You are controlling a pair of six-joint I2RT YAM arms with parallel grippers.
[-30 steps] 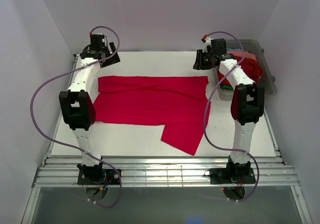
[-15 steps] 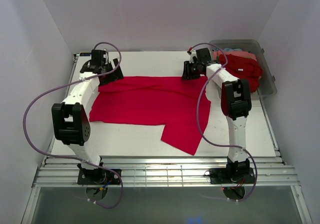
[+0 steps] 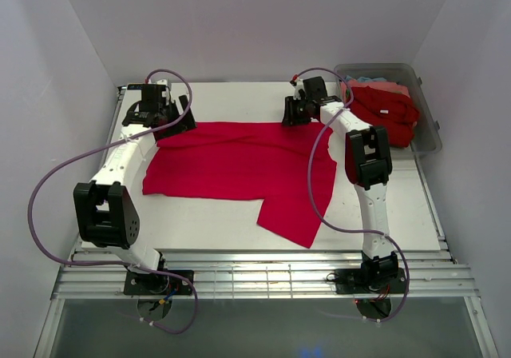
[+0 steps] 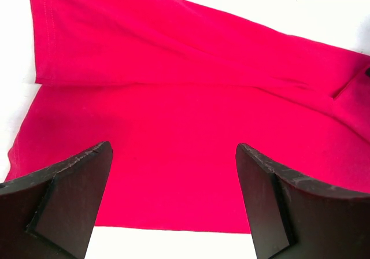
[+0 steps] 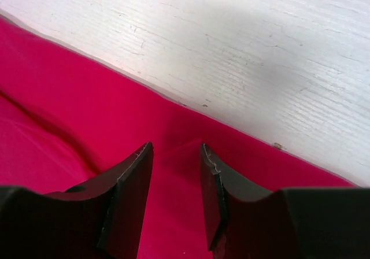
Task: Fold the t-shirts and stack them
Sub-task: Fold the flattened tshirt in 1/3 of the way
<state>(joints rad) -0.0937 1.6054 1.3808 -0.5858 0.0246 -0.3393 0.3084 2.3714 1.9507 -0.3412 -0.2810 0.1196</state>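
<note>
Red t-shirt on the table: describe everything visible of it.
The red t-shirt is plain knit cloth lying flat, partly folded, on the white table, with one flap reaching toward the near edge. Creases cross its far part; a stitched hem shows. The left gripper hangs open above it; the right gripper, narrowly open, sits at its far edge.

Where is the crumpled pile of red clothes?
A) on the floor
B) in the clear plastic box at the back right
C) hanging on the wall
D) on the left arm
B: the crumpled pile of red clothes lies inside the clear plastic box at the table's far right corner.
</note>
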